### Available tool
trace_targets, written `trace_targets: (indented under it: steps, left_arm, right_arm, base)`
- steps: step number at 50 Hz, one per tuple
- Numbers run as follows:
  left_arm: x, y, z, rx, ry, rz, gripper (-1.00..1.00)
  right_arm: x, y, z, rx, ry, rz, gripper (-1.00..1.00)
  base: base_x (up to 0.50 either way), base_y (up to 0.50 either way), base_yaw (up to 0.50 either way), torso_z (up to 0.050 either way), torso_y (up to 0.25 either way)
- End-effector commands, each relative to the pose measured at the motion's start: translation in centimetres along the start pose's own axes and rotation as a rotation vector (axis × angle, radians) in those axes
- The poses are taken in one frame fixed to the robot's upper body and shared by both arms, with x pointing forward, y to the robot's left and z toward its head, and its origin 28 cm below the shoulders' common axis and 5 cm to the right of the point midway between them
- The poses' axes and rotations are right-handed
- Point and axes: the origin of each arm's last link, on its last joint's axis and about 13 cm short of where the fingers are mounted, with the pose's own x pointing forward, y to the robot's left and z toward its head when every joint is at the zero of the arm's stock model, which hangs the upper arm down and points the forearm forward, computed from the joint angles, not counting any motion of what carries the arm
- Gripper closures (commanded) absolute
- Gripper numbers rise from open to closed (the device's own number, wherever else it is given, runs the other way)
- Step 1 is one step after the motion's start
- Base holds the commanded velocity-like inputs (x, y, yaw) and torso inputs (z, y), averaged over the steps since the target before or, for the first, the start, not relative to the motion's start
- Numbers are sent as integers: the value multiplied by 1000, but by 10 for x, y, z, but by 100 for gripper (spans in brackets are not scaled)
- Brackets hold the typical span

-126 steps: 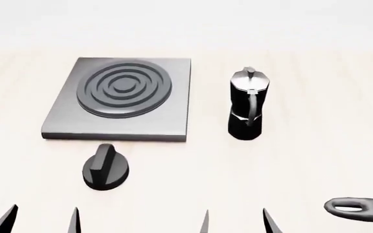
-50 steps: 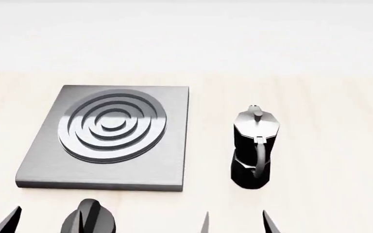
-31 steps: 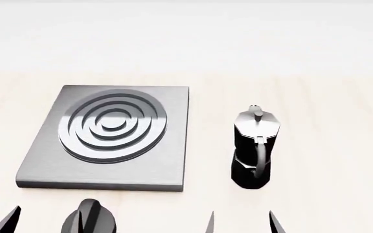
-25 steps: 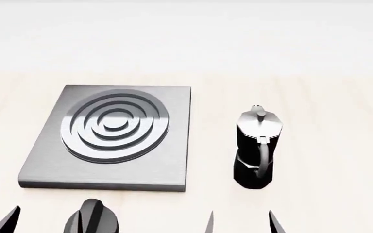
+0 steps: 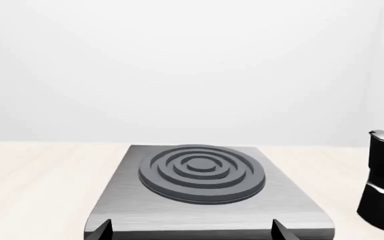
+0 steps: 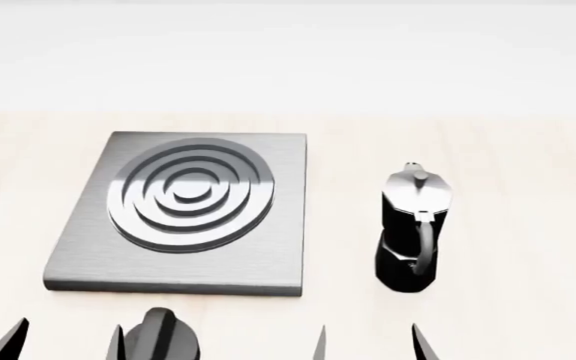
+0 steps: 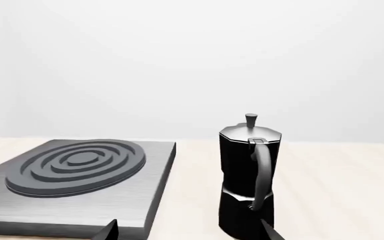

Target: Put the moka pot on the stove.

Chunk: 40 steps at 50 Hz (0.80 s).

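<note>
since the moka pot (image 6: 414,229) sits upright beside the stove (image 6: 268,259), untouched, it's the reach step; right gripper (image 6: 368,346) looks wide and empty, left gripper (image 6: 66,341) too; next, close on the handle.

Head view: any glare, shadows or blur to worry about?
Head view: bright sheen on the dark grey square stove's ring burner, highlight on the black faceted moka pot's silvery lid, everything sharp, no clear cast shadows. Both wrist views: burner matte, no glare; pale, featureless backdrop.
</note>
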Motion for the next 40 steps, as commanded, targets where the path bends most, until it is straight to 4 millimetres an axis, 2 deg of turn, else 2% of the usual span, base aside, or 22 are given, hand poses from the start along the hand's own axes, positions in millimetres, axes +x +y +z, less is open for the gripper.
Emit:
trace_targets:
  steps: [1,40]
  left_arm:
    - [0,0,-1,0,2,0,-100]
    - [0,1,-1,-4,10,-1,-100]
  right_arm:
    - [0,0,-1,0,1,1,-100]
    - [1,-1,0,-7,4,-6,-100]
  base:
    - [0,62,0,0,0]
    - [0,58,0,0,0]
